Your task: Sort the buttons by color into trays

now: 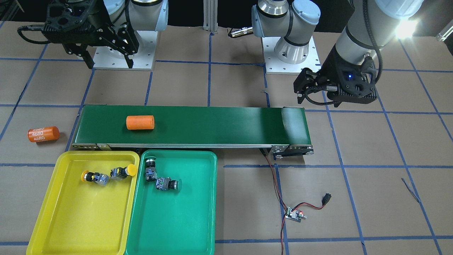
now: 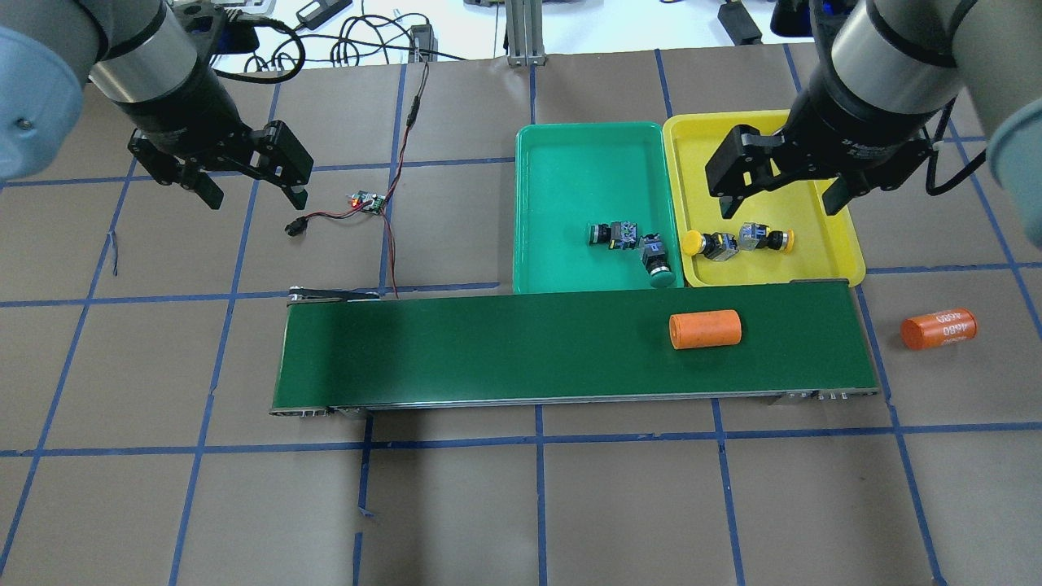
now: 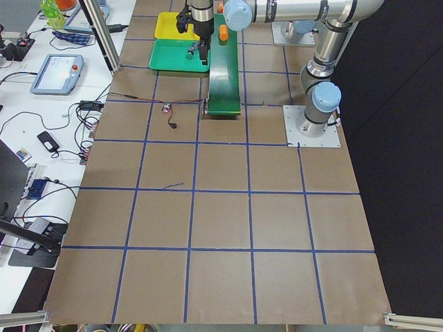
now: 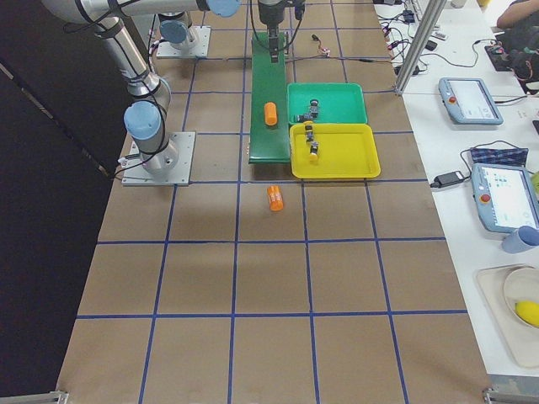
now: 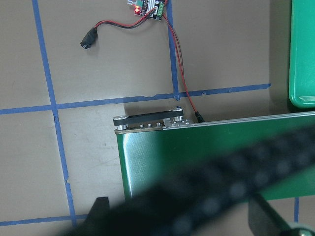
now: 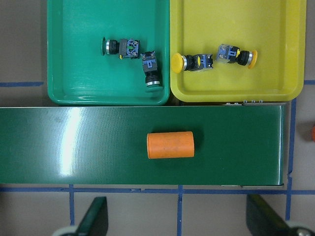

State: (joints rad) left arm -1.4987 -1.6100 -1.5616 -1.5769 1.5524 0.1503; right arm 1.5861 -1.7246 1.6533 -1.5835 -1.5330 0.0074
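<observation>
- Black left gripper (image 2: 256,194): hangs over the belt's left end, well left of both trays, jaws wide apart, nothing between them.
- Circuit board (image 2: 366,201) with red-black wires: on the table left of the green tray, not part of the sort.
- Dark-green conveyor belt (image 2: 488,350): runs along the near side of the trays and carries one orange cylinder (image 2: 705,330); no button lies on it.
- Green tray (image 2: 570,171): holds both green buttons (image 2: 612,234), lying on their sides at a right angle near the belt-side wall, bodies close together; whether they touch cannot be told.
- Yellow tray (image 2: 814,259): butts against the green tray and holds both yellow buttons (image 2: 710,243), lying in a line, bodies inward, caps outward.
- Black right gripper (image 2: 779,216): hovers above the belt near its orange cylinder, jaws spread wide, empty.
- Second orange cylinder (image 2: 938,329): on the table, right of the belt's end.
- Handling, as judged: the buttons look light, rigid and hard-shelled, not fragile. The round caps are smooth and apt to roll or slip. The squarish grey body offers flat sides, so a hold across it looks surest. Paired bodies leave little finger room between them.
- Status, as judged: colours match trays; the sort looks complete.
</observation>
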